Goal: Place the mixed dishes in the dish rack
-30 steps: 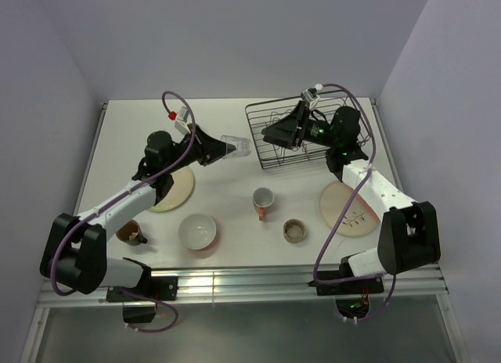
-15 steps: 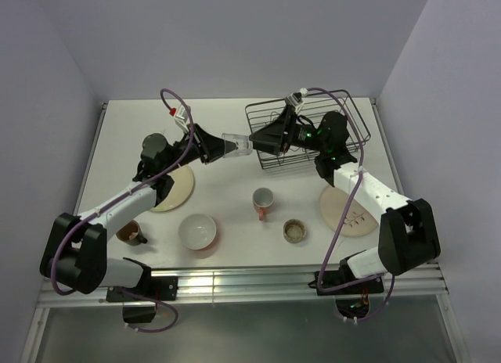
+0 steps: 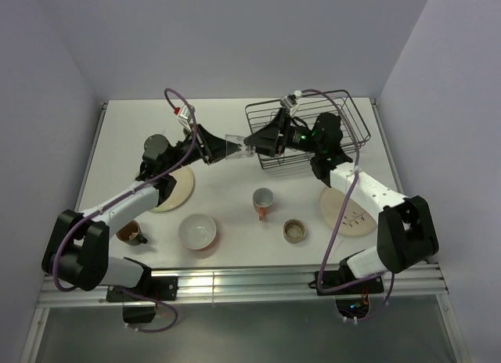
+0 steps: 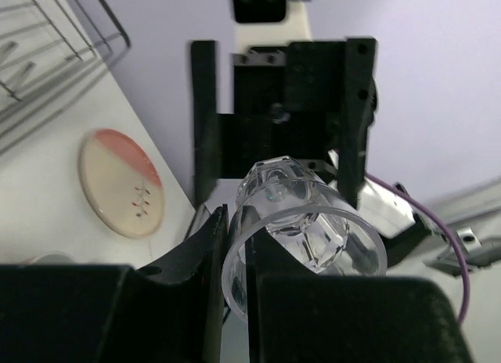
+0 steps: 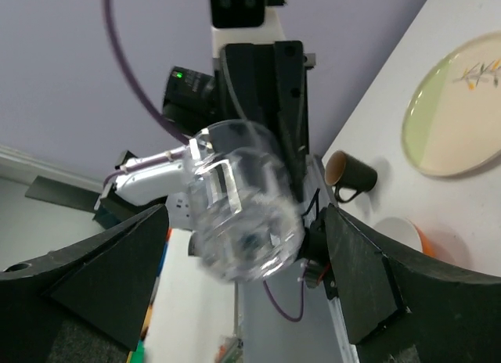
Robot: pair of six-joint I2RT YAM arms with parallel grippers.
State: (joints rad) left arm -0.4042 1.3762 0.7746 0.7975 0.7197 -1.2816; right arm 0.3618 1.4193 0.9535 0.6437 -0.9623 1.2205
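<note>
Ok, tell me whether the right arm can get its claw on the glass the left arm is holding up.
Probably yes: the right claw is open, facing the clear glass with nothing between; the left claw pinches only its rim.

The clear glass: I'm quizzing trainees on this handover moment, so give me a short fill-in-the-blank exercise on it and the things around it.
1. The left gripper is ____ on the clear glass.
2. The right gripper faces the glass with its jaws ____.
3. The pink mug stands on the ____, outside the dish rack.
Missing words: shut; open; table.
</note>
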